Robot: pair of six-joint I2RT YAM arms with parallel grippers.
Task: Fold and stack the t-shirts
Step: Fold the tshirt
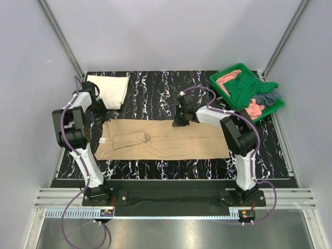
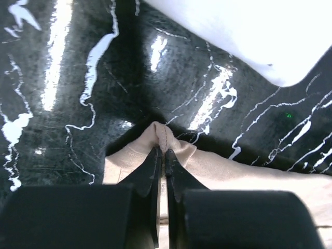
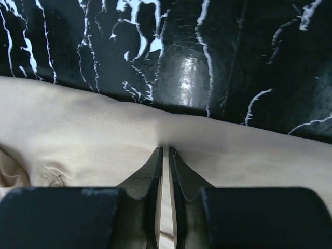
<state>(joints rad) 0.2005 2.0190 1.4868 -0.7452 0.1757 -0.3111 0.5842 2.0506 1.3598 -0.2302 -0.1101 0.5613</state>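
The tan t-shirt [image 1: 161, 140] lies folded lengthwise into a long strip across the middle of the table. My left gripper [image 1: 99, 118] is shut on its far left corner, a pinch of tan cloth [image 2: 164, 136] showing between the fingers. My right gripper [image 1: 180, 121] is shut on the strip's far edge near the middle, with tan cloth [image 3: 104, 135] around the tips. The cream-white t-shirt [image 1: 110, 90] lies folded at the far left, also in the left wrist view [image 2: 244, 31]. Dark green [image 1: 244, 89], salmon-pink [image 1: 226, 78] and grey-blue [image 1: 265, 98] t-shirts are heaped in the tray.
A green plastic tray [image 1: 218, 77] stands at the far right corner of the black marbled table [image 1: 155, 88]. Metal frame posts rise at the back corners. The arm bases stand at the near edge.
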